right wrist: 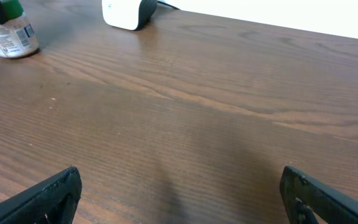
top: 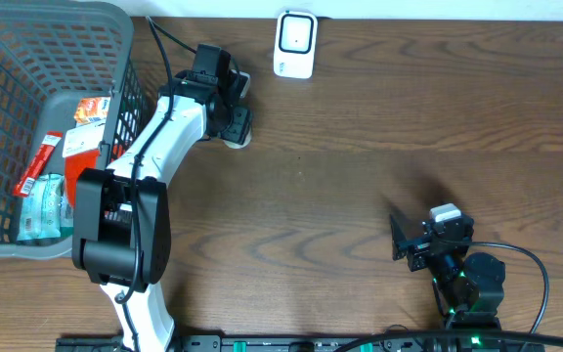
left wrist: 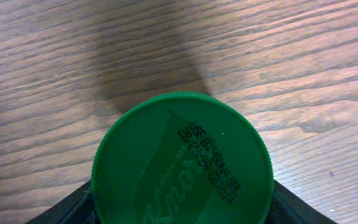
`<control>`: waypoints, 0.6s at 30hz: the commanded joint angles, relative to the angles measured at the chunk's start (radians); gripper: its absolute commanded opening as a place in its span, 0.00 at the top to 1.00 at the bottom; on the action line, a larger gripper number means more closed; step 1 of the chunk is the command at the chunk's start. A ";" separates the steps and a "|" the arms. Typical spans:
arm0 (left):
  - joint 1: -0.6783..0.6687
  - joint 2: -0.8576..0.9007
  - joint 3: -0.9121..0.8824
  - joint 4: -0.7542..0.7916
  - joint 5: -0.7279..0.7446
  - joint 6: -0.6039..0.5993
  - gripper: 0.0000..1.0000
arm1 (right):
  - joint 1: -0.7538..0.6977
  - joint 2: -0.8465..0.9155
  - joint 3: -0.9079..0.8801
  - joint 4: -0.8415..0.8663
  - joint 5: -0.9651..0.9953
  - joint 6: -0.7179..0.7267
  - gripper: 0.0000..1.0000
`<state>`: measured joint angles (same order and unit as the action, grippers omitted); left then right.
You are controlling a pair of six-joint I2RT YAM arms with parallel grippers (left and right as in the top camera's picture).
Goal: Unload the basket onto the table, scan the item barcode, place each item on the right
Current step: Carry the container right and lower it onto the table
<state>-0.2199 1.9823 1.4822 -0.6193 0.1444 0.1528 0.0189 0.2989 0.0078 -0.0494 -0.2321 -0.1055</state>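
Observation:
The item is a small jar with a green "Knorr" lid [left wrist: 182, 162] and a white printed label [right wrist: 8, 34]. It appears to be tilted, its base not flat on the table. My left gripper [left wrist: 182, 208] is shut on it from above, its black fingers [left wrist: 73, 208] pressed against both sides of the lid. From overhead the left gripper [top: 231, 115] hides most of the jar, and only a pale edge [top: 241, 140] shows. The white barcode scanner [top: 294, 44] sits at the back edge, right of the jar. My right gripper [top: 397, 238] rests near the front right, open and empty [right wrist: 179, 193].
A grey mesh basket [top: 125, 59] stands at the far left, with red, orange and teal packets [top: 47, 186] inside. The scanner [right wrist: 126, 12] has a dark cable running off behind it. Bare wood lies between the two arms.

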 commanded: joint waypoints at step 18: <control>0.001 0.023 -0.002 0.000 -0.097 -0.031 0.56 | 0.007 -0.004 -0.002 0.000 -0.001 0.014 0.01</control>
<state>-0.2199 1.9835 1.4822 -0.6193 0.0788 0.1299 0.0189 0.2989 0.0078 -0.0494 -0.2321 -0.1059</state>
